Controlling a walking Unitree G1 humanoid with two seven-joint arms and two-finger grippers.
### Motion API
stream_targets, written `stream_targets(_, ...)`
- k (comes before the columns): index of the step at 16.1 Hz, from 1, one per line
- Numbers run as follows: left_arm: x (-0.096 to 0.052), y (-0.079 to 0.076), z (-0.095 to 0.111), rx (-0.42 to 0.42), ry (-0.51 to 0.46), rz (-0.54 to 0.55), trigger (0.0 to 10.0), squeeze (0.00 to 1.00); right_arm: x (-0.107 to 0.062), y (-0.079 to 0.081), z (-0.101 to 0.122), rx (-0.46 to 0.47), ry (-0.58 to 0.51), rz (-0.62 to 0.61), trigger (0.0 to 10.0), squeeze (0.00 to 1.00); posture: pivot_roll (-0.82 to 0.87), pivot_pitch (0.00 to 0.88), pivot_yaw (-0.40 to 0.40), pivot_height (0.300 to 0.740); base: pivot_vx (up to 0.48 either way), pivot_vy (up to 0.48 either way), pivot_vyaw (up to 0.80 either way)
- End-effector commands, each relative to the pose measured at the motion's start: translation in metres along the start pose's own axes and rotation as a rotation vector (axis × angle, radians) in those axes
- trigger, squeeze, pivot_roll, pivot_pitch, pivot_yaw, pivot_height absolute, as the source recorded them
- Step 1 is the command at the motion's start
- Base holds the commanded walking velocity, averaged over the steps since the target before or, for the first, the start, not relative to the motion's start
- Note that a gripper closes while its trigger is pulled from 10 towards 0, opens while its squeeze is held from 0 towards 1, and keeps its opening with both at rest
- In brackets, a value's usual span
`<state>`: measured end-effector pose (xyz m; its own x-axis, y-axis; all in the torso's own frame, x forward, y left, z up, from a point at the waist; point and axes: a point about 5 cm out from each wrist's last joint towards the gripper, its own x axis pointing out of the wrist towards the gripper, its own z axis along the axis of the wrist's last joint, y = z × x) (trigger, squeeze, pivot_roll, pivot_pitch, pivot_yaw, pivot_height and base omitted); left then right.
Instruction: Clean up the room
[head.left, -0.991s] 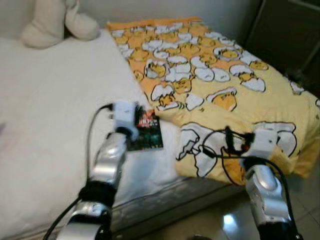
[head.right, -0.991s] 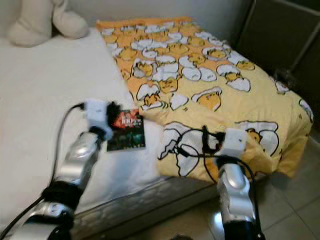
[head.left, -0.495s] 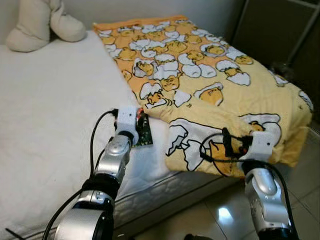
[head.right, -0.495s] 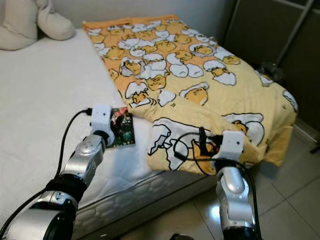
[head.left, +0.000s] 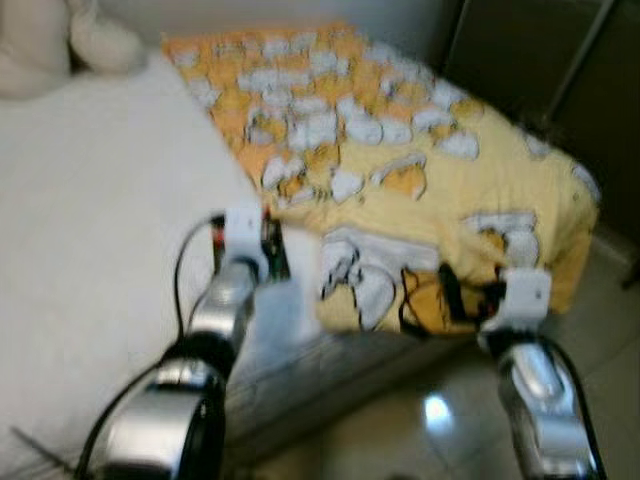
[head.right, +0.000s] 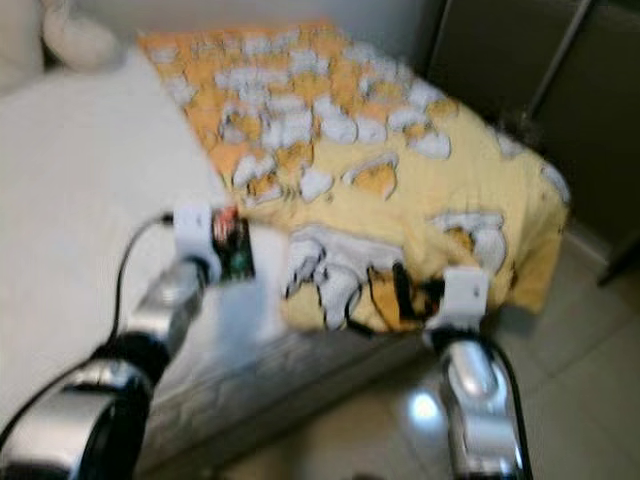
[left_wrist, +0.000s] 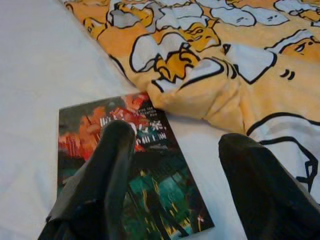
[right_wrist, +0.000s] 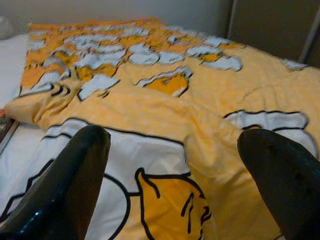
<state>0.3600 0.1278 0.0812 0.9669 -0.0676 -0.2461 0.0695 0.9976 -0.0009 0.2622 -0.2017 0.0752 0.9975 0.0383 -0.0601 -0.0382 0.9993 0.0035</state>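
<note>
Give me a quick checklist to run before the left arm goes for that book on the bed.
1. Left gripper open: ok, fingers spread wide.
2. Gripper lined up with book: not ok, one finger over its cover, the other over the white sheet.
3. Book free of the yellow blanket: cannot tell, the blanket's edge lies right at its top corner.
4. Book lying flat: ok.
5. Right gripper out of the way: ok, open above the blanket.
6. Head views steady: not ok, blurred.
</note>
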Motion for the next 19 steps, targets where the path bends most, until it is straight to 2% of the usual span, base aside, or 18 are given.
stream_targets(1,0.000,0.002,0.001,0.012,-0.011,0.017,10.0,1.00,0.006,0.003,0.007,0.007,-0.015,0.016,10.0,0.00,-0.12,0.000,-0.015,0.740,0.000,0.000,0.53)
stream_targets(5,0.000,-0.001,0.002,-0.004,-0.020,0.019,10.0,1.00,0.011,0.006,0.005,0.007,-0.002,0.037,10.0,0.00,-0.10,0.000,-0.031,0.740,0.000,0.000,0.13)
stream_targets(6,0.000,-0.001,0.001,-0.009,-0.021,0.021,10.0,1.00,0.012,0.008,0.006,-0.021,0.003,0.060,10.0,0.00,-0.10,0.000,-0.036,0.740,0.000,0.000,0.53)
stream_targets(9,-0.003,-0.003,0.001,-0.020,-0.058,0.011,10.0,1.00,0.016,0.007,0.008,-0.022,-0.006,0.069,10.0,0.00,-0.08,0.000,-0.048,0.740,0.000,0.000,0.49)
stream_targets(12,-0.016,-0.009,0.009,0.007,-0.172,-0.022,10.0,1.00,0.015,0.002,0.009,0.005,-0.043,0.024,10.0,0.00,-0.05,0.000,-0.043,0.740,0.000,0.000,0.46)
stream_targets(13,-0.033,-0.013,0.019,0.056,-0.309,-0.055,10.0,1.00,0.010,0.000,0.017,0.012,-0.117,-0.017,10.0,0.00,-0.04,0.000,-0.035,0.740,0.000,0.000,0.45)
stream_targets(14,-0.051,-0.014,0.028,0.071,-0.416,-0.089,10.0,0.00,0.003,0.001,0.026,0.005,-0.166,-0.049,10.0,0.00,-0.04,0.000,-0.031,0.740,0.000,0.000,0.00)
stream_targets(15,-0.065,-0.011,0.035,0.076,-0.478,-0.104,10.0,0.00,-0.005,0.005,0.033,-0.014,-0.196,-0.052,10.0,0.00,-0.04,0.000,-0.034,0.740,0.000,0.000,0.00)
stream_targets(16,-0.072,-0.005,0.034,0.080,-0.466,-0.094,10.0,0.00,-0.014,0.012,0.034,-0.028,-0.195,-0.025,10.0,0.00,-0.04,0.000,-0.038,0.740,0.000,0.000,0.00)
stream_targets(17,-0.075,-0.004,0.030,0.077,-0.425,-0.093,10.0,0.00,-0.021,0.017,0.030,-0.016,-0.174,-0.004,10.0,0.00,-0.04,0.000,-0.042,0.740,0.000,0.000,0.00)
stream_targets(19,-0.076,-0.009,0.027,0.048,-0.392,-0.119,10.0,0.00,-0.024,0.016,0.022,-0.009,-0.133,-0.001,10.0,0.00,-0.04,0.000,-0.046,0.740,0.000,0.000,0.00)
